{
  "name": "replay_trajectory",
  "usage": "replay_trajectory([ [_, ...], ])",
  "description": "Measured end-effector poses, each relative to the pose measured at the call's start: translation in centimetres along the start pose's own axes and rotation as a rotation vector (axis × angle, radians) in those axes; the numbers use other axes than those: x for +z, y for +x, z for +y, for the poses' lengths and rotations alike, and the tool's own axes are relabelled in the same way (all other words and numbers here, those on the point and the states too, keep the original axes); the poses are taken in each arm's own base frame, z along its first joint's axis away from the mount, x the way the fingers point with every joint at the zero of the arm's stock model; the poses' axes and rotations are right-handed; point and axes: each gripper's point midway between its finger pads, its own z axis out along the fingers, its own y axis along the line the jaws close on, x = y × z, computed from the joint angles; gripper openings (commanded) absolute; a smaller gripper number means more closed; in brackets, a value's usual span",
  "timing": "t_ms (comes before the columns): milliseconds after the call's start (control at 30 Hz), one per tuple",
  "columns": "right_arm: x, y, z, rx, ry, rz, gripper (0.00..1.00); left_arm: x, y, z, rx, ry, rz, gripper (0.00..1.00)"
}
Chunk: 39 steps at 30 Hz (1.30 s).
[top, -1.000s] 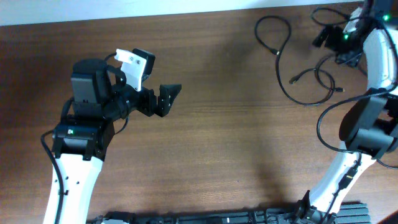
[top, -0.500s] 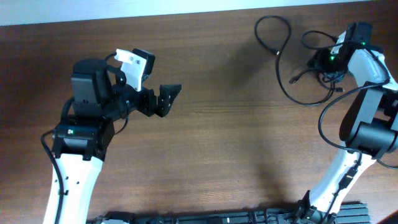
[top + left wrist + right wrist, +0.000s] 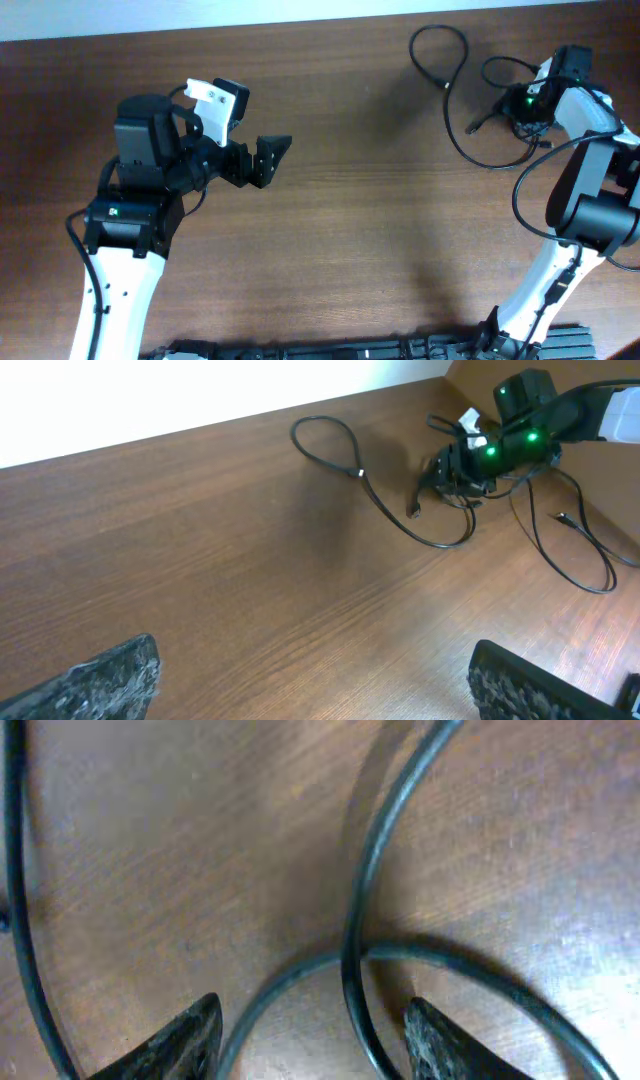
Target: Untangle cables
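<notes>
The cables (image 3: 446, 84) are thin black cords lying in loose loops at the far right of the wooden table; they also show in the left wrist view (image 3: 360, 472). My right gripper (image 3: 517, 104) is low over the tangle. In the right wrist view its fingers (image 3: 315, 1040) are open, with two crossing cable strands (image 3: 358, 900) on the table between them, not clamped. My left gripper (image 3: 268, 158) hovers open and empty at mid-left, far from the cables; its fingers (image 3: 315, 685) frame bare wood.
The wooden table (image 3: 380, 230) ends at a pale back edge (image 3: 300, 15) just behind the cables. The right arm's own thicker black wire (image 3: 520, 200) loops beside its base. A dark rack (image 3: 400, 350) lies along the front edge.
My right gripper has moved from the back edge towards the front and slightly left, down onto the cable tangle. The left arm has not moved.
</notes>
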Motion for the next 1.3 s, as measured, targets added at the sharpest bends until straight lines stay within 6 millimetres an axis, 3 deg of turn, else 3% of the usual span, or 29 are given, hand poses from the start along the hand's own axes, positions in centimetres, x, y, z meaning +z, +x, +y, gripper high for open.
replay_trajectory([
  [133, -0.4, 1.3, -0.2, -0.037, 0.011, 0.053, 0.56, 0.0, 0.0, 0.0, 0.0, 0.0, 0.0, 0.99],
  [267, -0.6, 1.9, -0.4, -0.085, 0.016, 0.079, 0.47, 0.0, 0.0, 0.0, 0.0, 0.0, 0.0, 0.99],
  [433, -0.6, 2.1, -0.9, -0.117, 0.045, 0.087, 0.24, 0.0, 0.0, 0.0, 0.0, 0.0, 0.0, 0.99],
  [667, -0.5, 2.2, -1.7, -0.139, 0.09, 0.084, 0.2, 0.0, 0.0, 0.0, 0.0, 0.0, 0.0, 0.99],
  [767, -0.5, 2.3, -1.8, -0.148, 0.092, 0.073, 0.04, 0.0, 0.0, 0.0, 0.0, 0.0, 0.0, 0.99],
  [967, -0.6, 2.7, -1.9, -0.154, 0.091, 0.085, 0.04, 0.0, 0.0, 0.0, 0.0, 0.001, 0.0, 0.99],
  [1100, -1.7, 3.5, -1.1, -0.137, 0.062, 0.155, 0.04, 0.0, 0.0, 0.0, 0.0, 0.001, 0.0, 0.99],
  [1300, -8.3, -3.1, 3.1, -0.164, -0.013, 0.039, 0.04, 0.0, 0.0, 0.0, 0.0, 0.0, 0.0, 0.99],
])
